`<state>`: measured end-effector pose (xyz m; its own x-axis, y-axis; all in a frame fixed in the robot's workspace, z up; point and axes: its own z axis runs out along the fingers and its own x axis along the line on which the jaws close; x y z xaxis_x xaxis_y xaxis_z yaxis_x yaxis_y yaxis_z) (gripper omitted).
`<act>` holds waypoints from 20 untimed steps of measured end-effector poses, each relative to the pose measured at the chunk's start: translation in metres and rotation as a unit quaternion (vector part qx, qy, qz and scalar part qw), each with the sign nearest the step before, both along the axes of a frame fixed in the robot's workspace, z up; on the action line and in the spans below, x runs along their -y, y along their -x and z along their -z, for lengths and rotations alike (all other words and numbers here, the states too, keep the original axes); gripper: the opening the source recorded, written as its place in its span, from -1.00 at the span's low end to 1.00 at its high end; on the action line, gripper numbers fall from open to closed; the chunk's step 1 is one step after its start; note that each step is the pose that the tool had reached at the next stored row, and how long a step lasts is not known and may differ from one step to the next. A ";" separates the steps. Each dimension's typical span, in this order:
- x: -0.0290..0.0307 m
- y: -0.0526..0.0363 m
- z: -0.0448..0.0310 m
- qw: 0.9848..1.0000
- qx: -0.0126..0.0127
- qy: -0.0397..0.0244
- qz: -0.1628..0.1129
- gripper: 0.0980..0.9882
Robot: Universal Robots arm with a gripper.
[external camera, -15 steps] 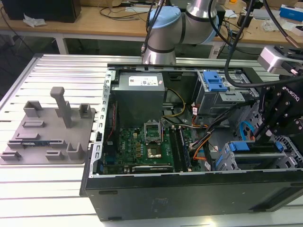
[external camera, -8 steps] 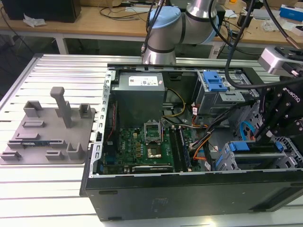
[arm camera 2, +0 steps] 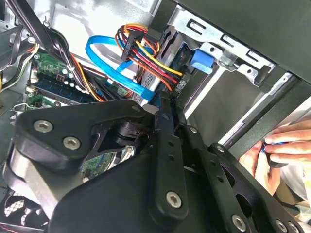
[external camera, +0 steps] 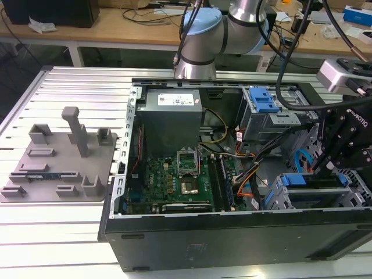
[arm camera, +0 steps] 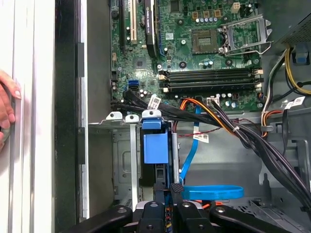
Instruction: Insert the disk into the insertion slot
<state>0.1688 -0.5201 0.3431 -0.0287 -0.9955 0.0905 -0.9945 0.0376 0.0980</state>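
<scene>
The disk (arm camera: 155, 145) stands on edge in its bright blue carrier, sunk down inside the insertion slot (arm camera: 121, 150), a grey sheet-metal cage at the case's front corner. In the exterior view the disk (external camera: 296, 179) and the slot (external camera: 276, 196) lie at the lower right of the open case. My gripper (arm camera: 168, 190) hangs right over the disk's upper edge, its black fingers drawn close together. In the second wrist view the gripper (arm camera 2: 167, 102) has its tips at the disk's dark end by the cable plugs. In the exterior view the gripper (external camera: 324, 165) leans in from the right.
A loose blue flat cable (arm camera: 214, 192) and bundled coloured wires (arm camera 2: 146, 53) crowd beside the slot. A taller grey bay with a blue latch (external camera: 264, 102) stands behind it. A person's hands hold a small thing outside the case. A grey fixture plate (external camera: 58, 157) lies outside the case.
</scene>
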 end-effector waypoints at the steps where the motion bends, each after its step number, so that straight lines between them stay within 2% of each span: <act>1: 0.0000 0.0000 0.0004 1.000 0.000 0.000 0.000 -0.86; 13: 0.0023 0.0012 0.0074 1.000 0.000 0.000 -0.001 -0.86; 14: 0.0023 0.0015 0.0078 1.000 0.000 0.000 -0.001 -0.83; 15: 0.0023 0.0017 0.0081 1.000 0.000 -0.001 -0.001 -0.70; 16: 0.0023 0.0017 0.0073 1.000 0.000 -0.001 -0.001 -0.70; 17: 0.0023 0.0017 0.0049 1.000 0.000 0.000 -0.001 -0.54; 20: 0.0022 0.0017 -0.0039 1.000 0.000 0.000 -0.001 -0.54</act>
